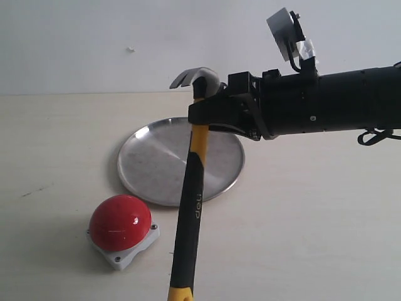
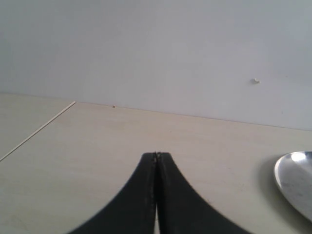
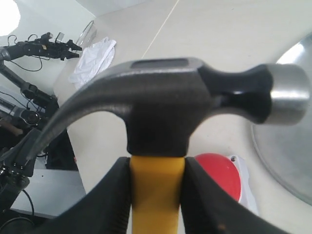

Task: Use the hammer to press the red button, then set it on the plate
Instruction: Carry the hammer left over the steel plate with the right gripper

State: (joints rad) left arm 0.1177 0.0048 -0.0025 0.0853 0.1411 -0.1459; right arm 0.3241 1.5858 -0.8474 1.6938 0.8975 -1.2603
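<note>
My right gripper [image 1: 202, 116] is shut on the hammer [image 1: 192, 188], gripping its yellow neck just below the steel claw head [image 1: 195, 77]. The black and yellow handle hangs down toward the front edge, over the plate's near rim. In the right wrist view the hammer [image 3: 157, 190] sits between the fingers [image 3: 107, 204] of the right gripper [image 3: 157, 192], head up. The red button [image 1: 119, 223] on its grey base rests front left, apart from the hammer; the red button [image 3: 219, 178] shows behind the handle. The steel plate [image 1: 156, 160] lies behind it. My left gripper [image 2: 156, 157] is shut and holds nothing.
The right arm [image 1: 332, 100] reaches in from the right above the table. A white wall stands behind. In the right wrist view, a crumpled white cloth [image 3: 92, 58] lies on the table near its edge, and cables [image 3: 29, 48] lie beyond that edge. The plate's rim [image 2: 292, 180] shows in the left wrist view.
</note>
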